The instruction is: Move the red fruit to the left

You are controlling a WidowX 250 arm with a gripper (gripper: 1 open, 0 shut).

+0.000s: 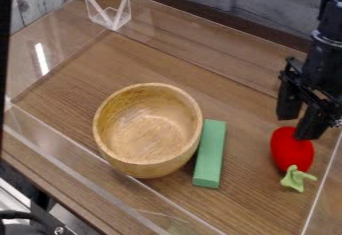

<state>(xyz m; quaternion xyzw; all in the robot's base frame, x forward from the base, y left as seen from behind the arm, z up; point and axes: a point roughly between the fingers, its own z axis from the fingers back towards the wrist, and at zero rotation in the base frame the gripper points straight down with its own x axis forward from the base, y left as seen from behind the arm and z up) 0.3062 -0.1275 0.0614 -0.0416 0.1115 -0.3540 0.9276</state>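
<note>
In the camera view, the gripper (299,119) is right over the red fruit (291,149), its fingers reaching down to the far end of it. The jaws look partly open, somewhat spread across that end. Whether they touch the fruit I cannot tell — the dark fingers hide the join — and no firm hold shows.

The fruit lies on the wooden table (80,69), near the picture's right side, to the right of the green block (210,154) and well apart from the bowl (147,129).

The main risk is a poor bite: if the fingers close on only the rounded far end, the smooth, curved skin could squirt out toward the stem. A finger coming down on top could also press or roll it. Carried leftward too low, it might knock the block or catch the bowl's rim.

The fruit lies on its side, leafy stem (295,179) toward the picture's bottom edge, rounded end toward the gripper. Its long axis runs roughly up and down the picture — the stem leaning slightly right.
</note>
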